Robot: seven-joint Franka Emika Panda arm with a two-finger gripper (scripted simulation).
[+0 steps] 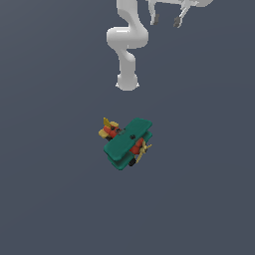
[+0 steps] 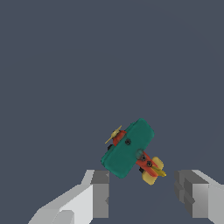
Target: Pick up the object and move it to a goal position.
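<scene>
The object is a small toy biplane (image 1: 128, 143) with teal-green wings, a red body, a yellow tail and a yellow propeller. It rests on the dark grey floor near the middle of the exterior view. My gripper (image 1: 166, 20) hangs high at the top of that view, far from the plane, with its dark fingertips spread apart. In the wrist view the biplane (image 2: 129, 148) lies well below the open gripper (image 2: 146, 197), and nothing sits between the two fingers (image 2: 100, 192).
The white arm (image 1: 127, 40) rises from its round base (image 1: 127, 82), which stands on the floor behind the plane. A flat dark grey floor (image 1: 50, 189) fills both views.
</scene>
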